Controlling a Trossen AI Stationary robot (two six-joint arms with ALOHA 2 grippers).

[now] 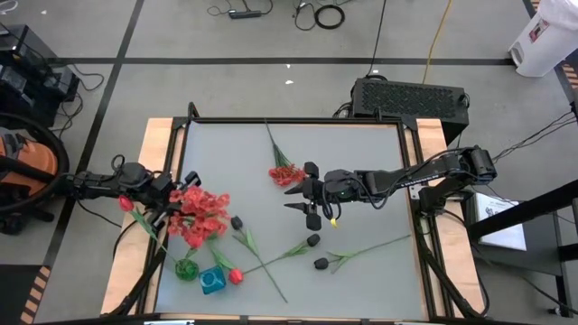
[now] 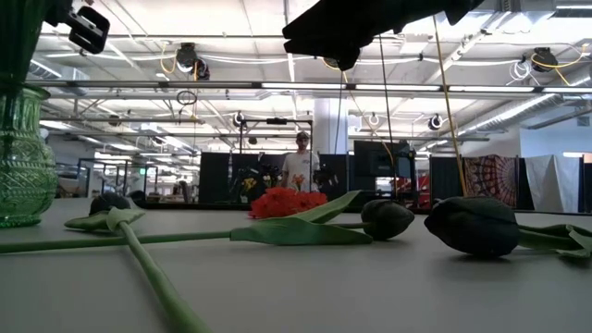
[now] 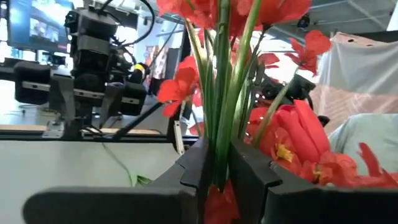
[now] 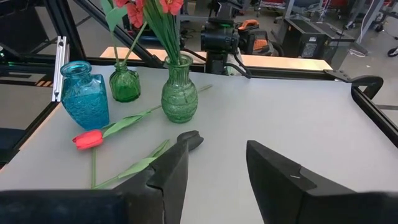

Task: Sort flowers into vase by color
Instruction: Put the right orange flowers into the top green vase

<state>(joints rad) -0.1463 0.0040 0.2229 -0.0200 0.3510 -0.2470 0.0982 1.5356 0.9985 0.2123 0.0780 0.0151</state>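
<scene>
A bunch of red flowers [image 3: 249,37] is clamped by its stems in the left claw [image 3: 217,171] above a green vase [image 4: 179,94], while the right claw [image 4: 217,165] is held apart over the tabletop [image 4: 298,118]; no writing can be read.

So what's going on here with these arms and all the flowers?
Two robot arms are sorting artificial flowers into vases. The left pincer is shut on a bunch of red flowers whose stems stand in a green glass vase at the table's left. The right pincer hangs open over the middle of the table, holding nothing. A blue vase and a small green vase wait nearby. A red tulip, several black buds and a frilly red flower lie loose on the table.
</scene>
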